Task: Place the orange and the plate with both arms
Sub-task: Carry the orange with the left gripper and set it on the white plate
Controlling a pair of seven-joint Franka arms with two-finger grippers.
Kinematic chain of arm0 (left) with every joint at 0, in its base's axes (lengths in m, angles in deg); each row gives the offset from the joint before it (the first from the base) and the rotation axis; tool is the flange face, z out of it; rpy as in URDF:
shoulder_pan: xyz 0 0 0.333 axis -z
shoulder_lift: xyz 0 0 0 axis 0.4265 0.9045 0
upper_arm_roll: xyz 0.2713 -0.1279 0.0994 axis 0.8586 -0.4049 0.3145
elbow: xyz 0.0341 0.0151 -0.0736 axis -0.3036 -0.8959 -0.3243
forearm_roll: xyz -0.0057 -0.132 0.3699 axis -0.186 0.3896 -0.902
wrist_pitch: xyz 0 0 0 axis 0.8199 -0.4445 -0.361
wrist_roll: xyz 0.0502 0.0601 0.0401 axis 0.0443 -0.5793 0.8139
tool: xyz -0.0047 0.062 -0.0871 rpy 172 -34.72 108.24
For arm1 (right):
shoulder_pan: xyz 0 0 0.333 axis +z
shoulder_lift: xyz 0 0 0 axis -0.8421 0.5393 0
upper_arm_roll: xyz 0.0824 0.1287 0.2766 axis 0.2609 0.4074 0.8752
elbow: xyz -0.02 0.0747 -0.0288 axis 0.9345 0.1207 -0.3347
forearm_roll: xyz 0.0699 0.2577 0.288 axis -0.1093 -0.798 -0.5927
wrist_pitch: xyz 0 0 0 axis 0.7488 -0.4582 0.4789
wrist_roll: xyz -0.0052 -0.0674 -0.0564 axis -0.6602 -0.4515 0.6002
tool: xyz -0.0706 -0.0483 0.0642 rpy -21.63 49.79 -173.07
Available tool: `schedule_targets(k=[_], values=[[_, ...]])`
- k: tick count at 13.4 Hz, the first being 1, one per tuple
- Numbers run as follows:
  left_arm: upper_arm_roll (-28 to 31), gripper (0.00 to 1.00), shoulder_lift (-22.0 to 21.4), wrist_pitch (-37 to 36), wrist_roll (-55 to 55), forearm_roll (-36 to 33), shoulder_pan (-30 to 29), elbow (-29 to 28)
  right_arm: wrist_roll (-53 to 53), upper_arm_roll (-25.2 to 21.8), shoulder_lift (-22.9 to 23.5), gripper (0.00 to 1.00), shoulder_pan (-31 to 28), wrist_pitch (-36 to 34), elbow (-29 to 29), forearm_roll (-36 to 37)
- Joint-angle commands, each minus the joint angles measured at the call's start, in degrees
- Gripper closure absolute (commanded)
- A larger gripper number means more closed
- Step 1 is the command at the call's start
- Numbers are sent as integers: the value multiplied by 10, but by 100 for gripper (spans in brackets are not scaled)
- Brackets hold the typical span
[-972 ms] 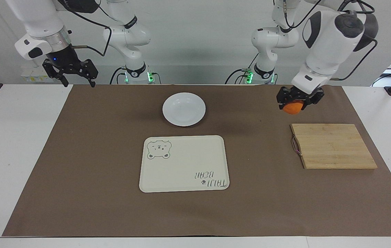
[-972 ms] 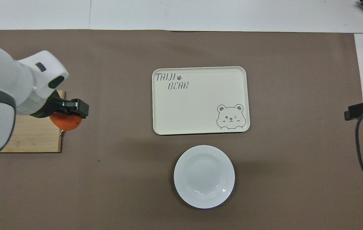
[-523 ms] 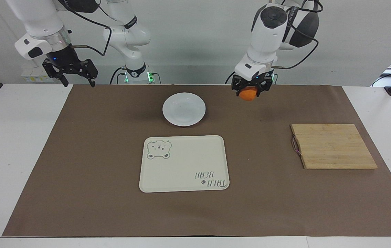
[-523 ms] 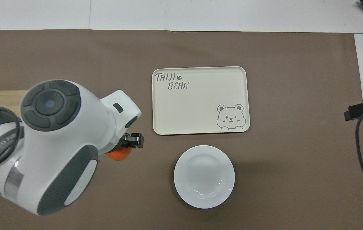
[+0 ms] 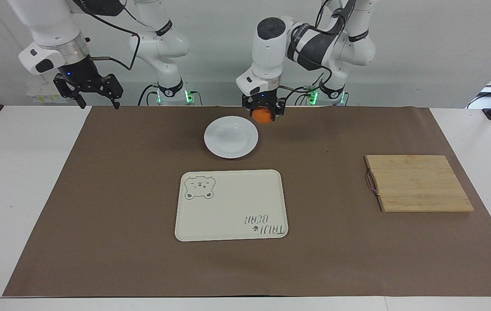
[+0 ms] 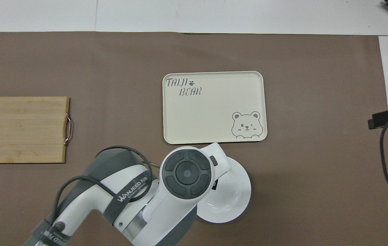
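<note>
Orange (image 5: pixel 263 116) | clamped in left gripper (image 5: pixel 263 113), airborne just off plate (image 5: pixel 231 137) rim | risk: early release hits rim, rolls away | right gripper (image 5: pixel 88 90) open, empty, waiting

Your facing camera sits high across the table, looking at the robots; your overhead one looks steeply down from their end — both share the tray (image 5: pixel 231 205) (image 6: pixel 214 107) and brown mat (image 5: pixel 98 194) (image 6: pixel 317 102).
</note>
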Motion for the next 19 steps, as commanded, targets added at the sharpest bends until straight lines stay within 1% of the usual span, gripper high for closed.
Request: schedule_targets(k=[1,3,5,6,8,11,13,14,15,16,17,18,19], values=[[11,100,9,43,-1,4,28,-15,-13,1,-16,0,-1,14,-22,0],[11,100,13,72,0,4,33,-36,-13,1,-16,0,-1,14,-24,0],[11,100,20,128,-4,4,46,-68,-13,1,-17,0,-1,14,-24,0],[11,100,26,144,-4,4,54,-74,-13,1,-17,0,-2,14,-25,0],[11,100,40,161,-5,4,60,-78,-13,1,-18,0,-1,14,-25,0],[10,100,65,209,0,4,77,-82,-13,1,-18,0,-2,14,-25,0],[11,100,79,216,0,4,82,-84,-13,1,-18,0,-1,14,-25,-1],[11,100,90,230,2,4,95,-86,-13,1,-18,0,-1,14,-25,-2],[11,99,102,244,2,4,102,-88,-13,1,-18,0,-2,14,-25,-2],[12,95,112,260,2,4,103,-87,-13,1,-18,0,-2,14,-25,-3],[12,85,113,266,1,3,106,-87,-12,1,-18,0,-2,14,-25,-3],[12,15,113,267,-1,3,105,-88,-12,1,-18,0,-1,13,-26,-3],[12,0,113,262,1,3,106,-88,-12,1,-18,0,-2,13,-25,-3]])
